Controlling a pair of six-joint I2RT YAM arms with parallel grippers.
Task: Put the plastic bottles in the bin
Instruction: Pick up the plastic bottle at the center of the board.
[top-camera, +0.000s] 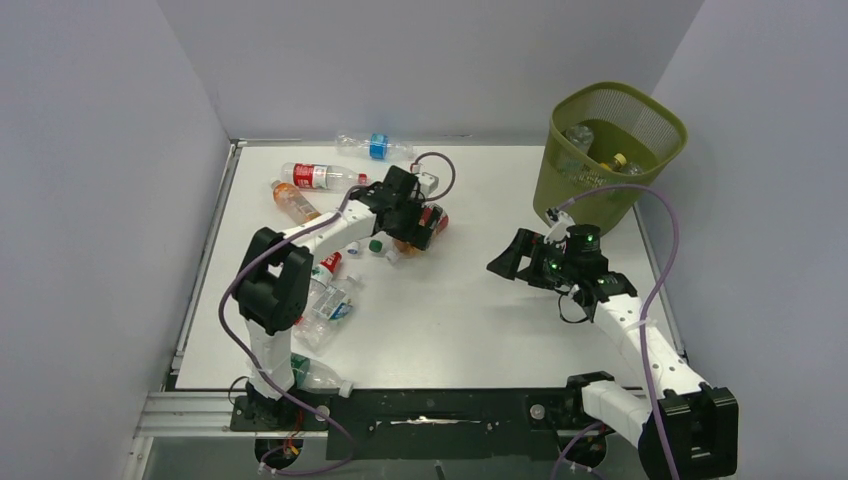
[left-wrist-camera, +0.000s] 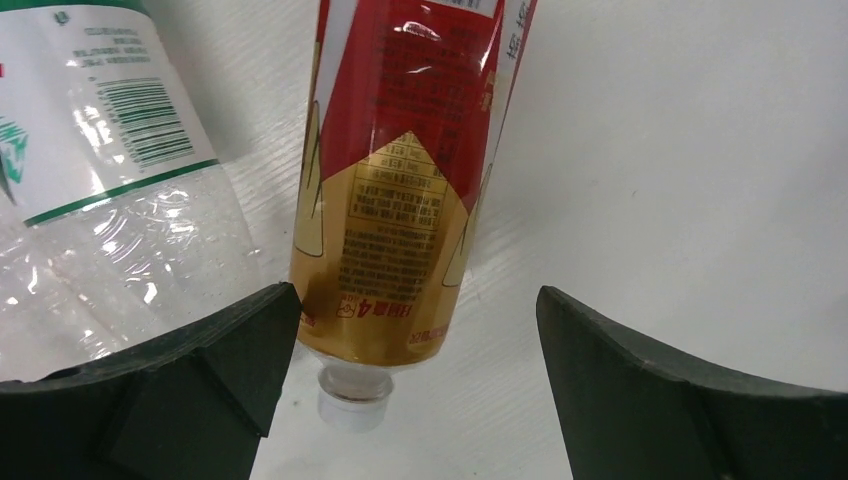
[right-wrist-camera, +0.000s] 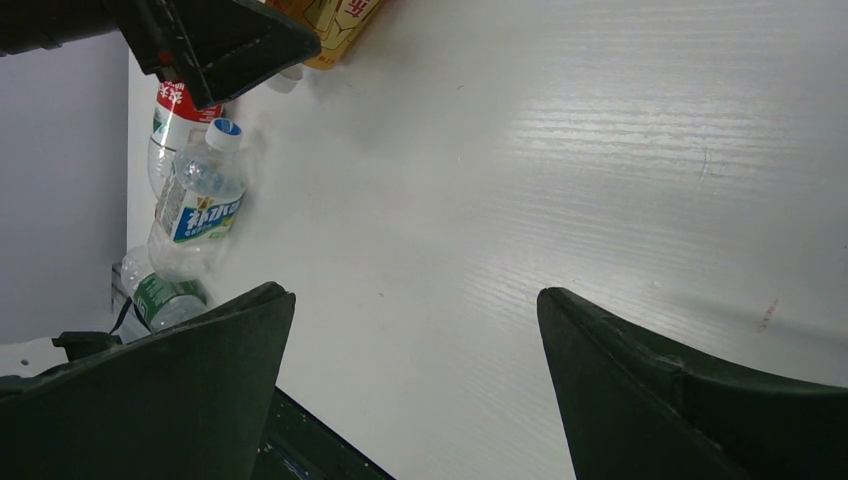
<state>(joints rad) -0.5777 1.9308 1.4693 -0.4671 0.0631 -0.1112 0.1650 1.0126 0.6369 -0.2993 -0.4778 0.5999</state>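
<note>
clear bottle — beside amber bottle

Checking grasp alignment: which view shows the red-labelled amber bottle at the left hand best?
Left wrist. The red-labelled amber bottle fills the frame, lying inside the open left hand, neck toward the camera. Top external shows only a red sliver beside the hand. Right wrist catches just a label corner at its top edge.

Bright even overhead light, soft shadows, sheen streaks on white table (strongest in right wrist view), glints on red-labelled bottle.
</note>
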